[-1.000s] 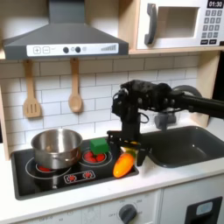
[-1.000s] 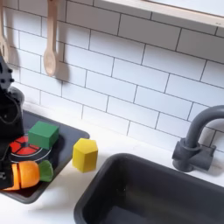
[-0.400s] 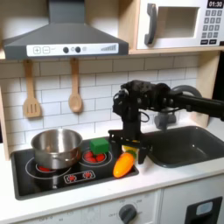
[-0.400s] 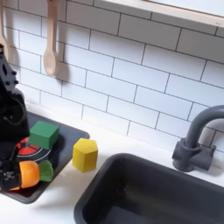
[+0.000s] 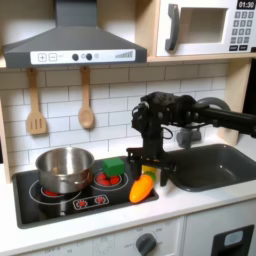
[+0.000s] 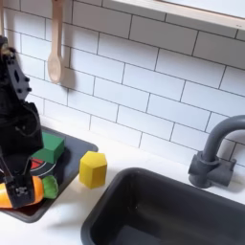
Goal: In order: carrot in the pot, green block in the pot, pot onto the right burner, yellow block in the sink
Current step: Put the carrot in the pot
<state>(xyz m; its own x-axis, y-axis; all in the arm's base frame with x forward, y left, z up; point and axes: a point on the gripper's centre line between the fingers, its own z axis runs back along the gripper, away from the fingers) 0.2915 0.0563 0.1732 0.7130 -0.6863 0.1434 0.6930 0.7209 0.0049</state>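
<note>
The orange carrot lies on the front right corner of the black cooktop, green top towards the sink. My gripper hangs open right over it, fingers either side of the carrot. The green block sits on the right burner, just behind the gripper. In the second exterior view, the green block is at the left. The silver pot stands on the other burner. A yellow block rests on the counter between cooktop and sink.
The dark sink fills the first exterior view's right side, with a curved faucet behind it. Two wooden utensils hang on the tiled wall. A range hood and a microwave sit above.
My gripper has shifted slightly over the carrot. In the second exterior view it now covers part of the burner and the carrot. The blocks and pot have stayed put.
</note>
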